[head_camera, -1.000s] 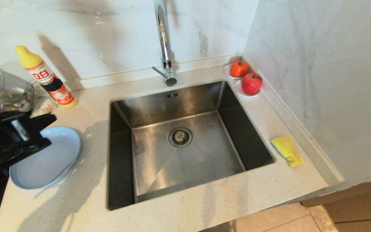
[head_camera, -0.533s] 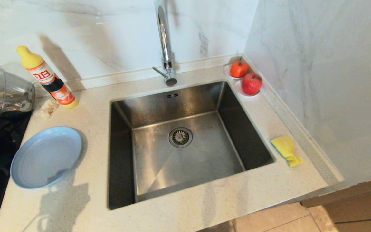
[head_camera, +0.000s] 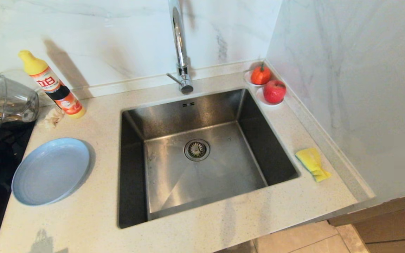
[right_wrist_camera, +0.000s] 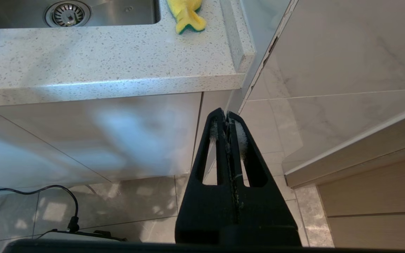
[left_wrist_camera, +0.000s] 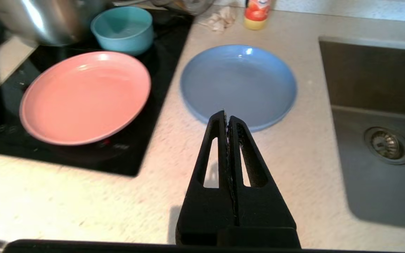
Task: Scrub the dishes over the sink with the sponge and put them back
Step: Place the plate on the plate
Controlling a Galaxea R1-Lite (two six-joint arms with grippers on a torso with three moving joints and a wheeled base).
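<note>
Left gripper (left_wrist_camera: 227,117), jaws pressed together and empty, hung just short of the grey-blue plate (left_wrist_camera: 238,82); right gripper (right_wrist_camera: 226,119), likewise clamped, parked below the sponge (right_wrist_camera: 185,12).

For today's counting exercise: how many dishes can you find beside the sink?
3: a blue plate on the counter by the sink; a pink plate and a teal bowl on the black cooktop.

The left gripper (left_wrist_camera: 227,117) has its two fingers pressed together and holds nothing. The right gripper (right_wrist_camera: 226,117) is the same, closed and empty.
</note>
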